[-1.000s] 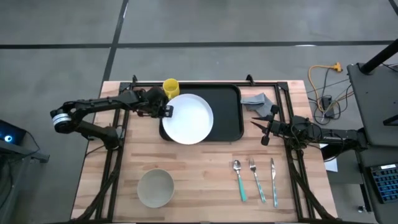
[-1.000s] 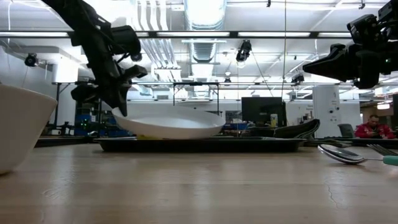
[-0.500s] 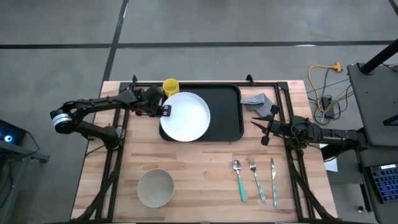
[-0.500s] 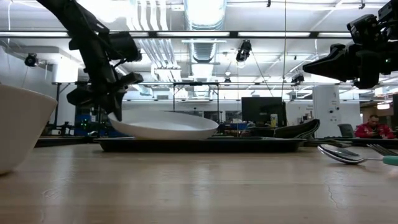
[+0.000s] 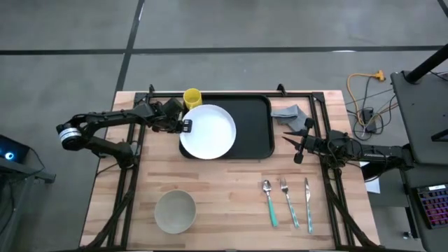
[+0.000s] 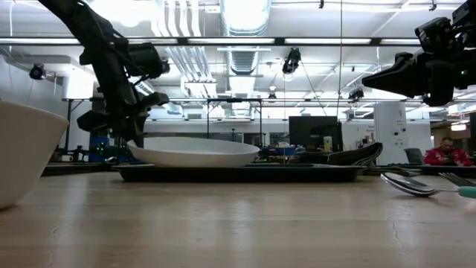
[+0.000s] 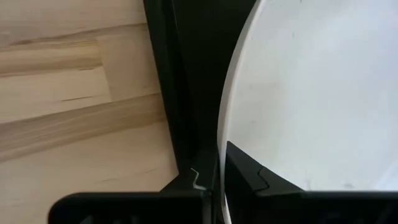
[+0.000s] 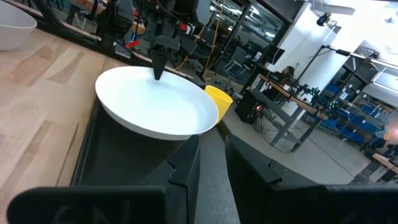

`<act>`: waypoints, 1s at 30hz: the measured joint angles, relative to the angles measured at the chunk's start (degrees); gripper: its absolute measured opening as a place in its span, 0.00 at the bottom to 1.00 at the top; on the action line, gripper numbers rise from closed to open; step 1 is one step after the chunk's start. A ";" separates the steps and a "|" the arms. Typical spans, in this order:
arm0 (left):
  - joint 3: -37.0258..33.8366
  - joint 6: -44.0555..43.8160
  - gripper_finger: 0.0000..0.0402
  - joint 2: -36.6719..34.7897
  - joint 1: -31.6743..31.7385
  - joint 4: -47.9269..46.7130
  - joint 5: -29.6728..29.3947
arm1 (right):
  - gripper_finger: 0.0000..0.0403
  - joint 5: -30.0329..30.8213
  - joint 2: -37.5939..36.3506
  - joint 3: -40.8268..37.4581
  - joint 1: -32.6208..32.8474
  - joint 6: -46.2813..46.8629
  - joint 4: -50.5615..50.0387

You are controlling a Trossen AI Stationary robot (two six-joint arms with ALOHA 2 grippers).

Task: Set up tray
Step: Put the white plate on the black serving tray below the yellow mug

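The tray (image 5: 260,133) sits at the tabletop's (image 5: 224,196) far middle with the white plate (image 5: 208,131) over its left half, my left fingers (image 5: 185,126) pinched on the plate's rim, right fingers (image 5: 294,145) nearly closed, holding nothing, just right of the tray.

A large flat black rectangular plastic tray (image 5: 260,126) with rounded corners and a low raised rim is lying flat on the wooden table, just beside the left claw (image 5: 185,125), which is pinching the edge of a round white plate (image 5: 208,132) at the tray's left end. The plate is sitting over that left part of the tray and reaching about to its near edge. Well apart from the right claw (image 5: 288,140), the tray's right half is lying bare and dark.
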 joint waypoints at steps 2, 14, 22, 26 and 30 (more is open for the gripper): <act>0.00 0.00 0.00 0.02 0.00 0.02 0.02 | 0.17 0.00 0.00 -0.02 -0.01 0.03 0.00; -1.51 -0.09 0.00 0.02 0.02 0.21 0.10 | 0.17 0.00 0.00 0.00 -0.01 0.06 0.00; -1.97 0.33 0.07 0.04 0.29 2.02 -0.33 | 0.17 0.00 -0.01 -0.02 0.00 0.05 0.00; -2.15 0.28 0.11 0.04 0.26 2.10 -0.51 | 0.17 0.00 -0.02 -0.02 0.00 0.04 0.00; -2.50 0.20 0.16 0.04 0.26 2.08 -0.55 | 0.17 0.00 -0.02 -0.01 -0.02 -0.01 0.00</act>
